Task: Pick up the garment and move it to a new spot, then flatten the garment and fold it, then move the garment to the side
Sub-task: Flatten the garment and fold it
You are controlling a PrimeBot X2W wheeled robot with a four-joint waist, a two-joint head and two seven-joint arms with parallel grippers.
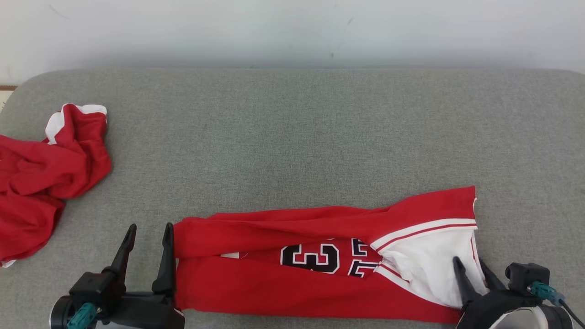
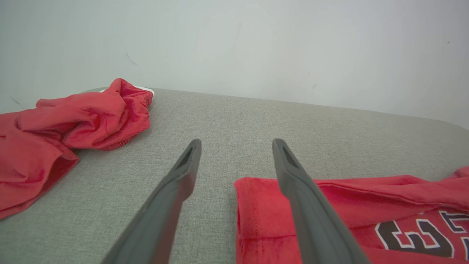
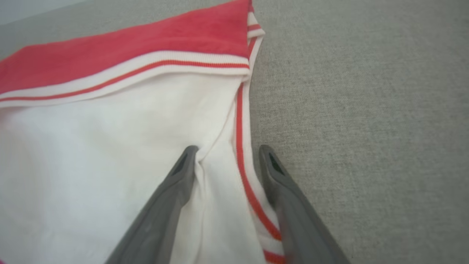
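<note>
The garment (image 1: 297,228) is a red jersey with black numerals and white-and-red trim, lying as a long folded band near the front edge of the grey padded table (image 1: 292,137). My left gripper (image 1: 151,226) is open at the band's left end; in the left wrist view (image 2: 237,141) its right finger lies over the red hem (image 2: 366,198) and its left finger over bare table. My right gripper (image 1: 468,261) is at the right end. In the right wrist view (image 3: 228,147) its jaws stand apart, straddling the white fabric's (image 3: 110,128) red-striped edge, which puckers against the left finger.
A second red garment (image 1: 41,173) lies crumpled at the table's left side, also seen in the left wrist view (image 2: 73,117). A pale wall (image 1: 292,27) runs behind the table. Bare grey surface stretches behind and to the right of the jersey.
</note>
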